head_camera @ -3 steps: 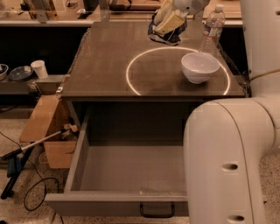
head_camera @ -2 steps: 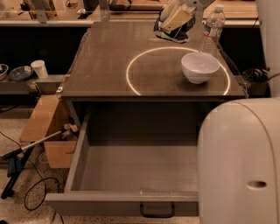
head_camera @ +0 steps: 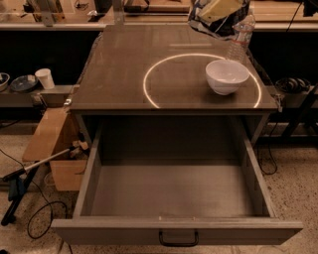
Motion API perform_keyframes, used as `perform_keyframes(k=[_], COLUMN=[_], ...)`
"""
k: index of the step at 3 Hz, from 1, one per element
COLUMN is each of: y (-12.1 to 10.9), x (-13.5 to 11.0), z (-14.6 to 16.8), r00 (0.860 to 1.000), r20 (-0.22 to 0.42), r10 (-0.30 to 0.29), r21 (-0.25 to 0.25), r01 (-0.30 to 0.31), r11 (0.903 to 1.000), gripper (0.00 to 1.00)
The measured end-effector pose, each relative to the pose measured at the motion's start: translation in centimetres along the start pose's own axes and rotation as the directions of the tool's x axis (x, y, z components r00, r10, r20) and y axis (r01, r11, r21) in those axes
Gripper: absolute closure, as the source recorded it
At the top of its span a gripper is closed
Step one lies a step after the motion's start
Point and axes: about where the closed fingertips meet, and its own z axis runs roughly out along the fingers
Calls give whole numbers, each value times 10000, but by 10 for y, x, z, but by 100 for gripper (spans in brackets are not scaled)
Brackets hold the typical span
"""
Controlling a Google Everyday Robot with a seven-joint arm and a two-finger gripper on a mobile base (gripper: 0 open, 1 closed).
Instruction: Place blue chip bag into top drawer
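In the camera view the gripper (head_camera: 222, 7) hangs over the counter's (head_camera: 124, 74) far right corner, clenched on the blue chip bag (head_camera: 204, 24) (apparently lifted clear), with the open top drawer (head_camera: 176, 224) below the near edge, so the bag's path should run nearward and down.

My single camera looks steeply down from the near side across the grey-brown wooden counter (head_camera: 124, 74); my cream gripper (head_camera: 218, 9) hangs far right.
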Motion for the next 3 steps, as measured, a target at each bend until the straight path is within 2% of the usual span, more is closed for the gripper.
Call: perform_keyframes(k=[1,2,3], y=[25,51,51], x=[-3,9,9], z=[-15,8,8], r00=[9996,9984,9984], r20=[-183,-444,-443], r10=[218,345,345], r21=[532,0,0], r01=[-208,-345,-346], r11=[9984,9994,9994], gripper=[100,100,100])
